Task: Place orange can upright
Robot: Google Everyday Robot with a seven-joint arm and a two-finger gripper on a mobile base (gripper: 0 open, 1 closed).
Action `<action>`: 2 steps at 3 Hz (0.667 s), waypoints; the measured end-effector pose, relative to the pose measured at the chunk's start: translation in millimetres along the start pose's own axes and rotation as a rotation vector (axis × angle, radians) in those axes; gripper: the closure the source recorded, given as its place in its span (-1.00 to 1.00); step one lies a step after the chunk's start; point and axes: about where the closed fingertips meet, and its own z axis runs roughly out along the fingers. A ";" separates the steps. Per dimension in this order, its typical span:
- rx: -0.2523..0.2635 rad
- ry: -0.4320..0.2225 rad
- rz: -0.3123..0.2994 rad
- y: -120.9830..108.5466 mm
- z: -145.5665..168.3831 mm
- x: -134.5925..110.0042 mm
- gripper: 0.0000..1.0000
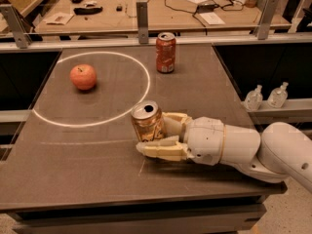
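Tool (155, 133) is opening around the orange can (147, 122) from the side, one finger in front of it and one behind. You're seeing the orange can tilted to the left (73, 169), right by the near edge of the white circle (148, 77). Apple (83, 77) is sitting inside the circle. Red can (165, 52) is standing further back, well apart.
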 end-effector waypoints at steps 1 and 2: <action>-0.003 -0.009 0.008 0.6 2.3 1.9 -1.00; -0.006 -0.013 0.007 0.3 2.8 1.9 -1.00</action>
